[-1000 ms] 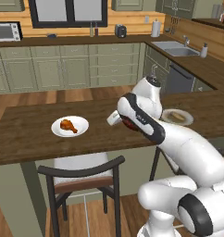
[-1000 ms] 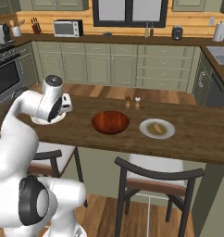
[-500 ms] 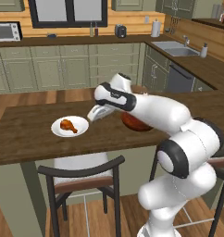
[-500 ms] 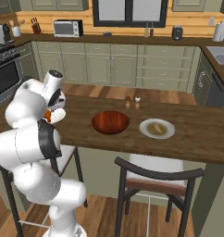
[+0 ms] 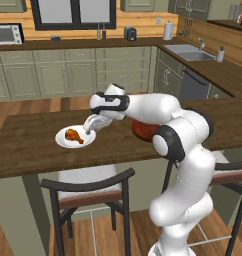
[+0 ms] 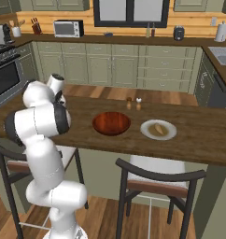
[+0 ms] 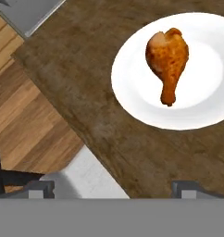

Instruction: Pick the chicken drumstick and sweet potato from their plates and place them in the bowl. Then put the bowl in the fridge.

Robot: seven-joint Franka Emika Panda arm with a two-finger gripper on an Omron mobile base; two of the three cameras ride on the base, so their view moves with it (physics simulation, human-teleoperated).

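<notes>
The chicken drumstick (image 5: 73, 135) lies on a white plate (image 5: 65, 143) on the left part of the wooden counter. My gripper (image 5: 88, 129) hovers open over the plate's right rim, holding nothing. In the hand view the drumstick (image 7: 167, 55) lies thick end up on the plate (image 7: 132, 78), above and to the right of my open gripper (image 7: 114, 189). The reddish-brown bowl (image 6: 111, 123) sits mid-counter, and my arm partly hides the bowl (image 5: 144, 131) in the left base view. The sweet potato (image 6: 158, 129) rests on a second white plate (image 6: 145, 130) right of the bowl. The fridge is out of view.
Two small shakers (image 6: 133, 103) stand behind the bowl. Dark chairs (image 5: 88, 187) (image 6: 157, 179) are tucked under the counter's near edge. The counter's edge (image 7: 63, 106) runs close to the drumstick's plate, with wood floor below.
My arm has swung left from beside the bowl to the drumstick's plate. The gripper stayed open, and the food and bowl have not moved.
</notes>
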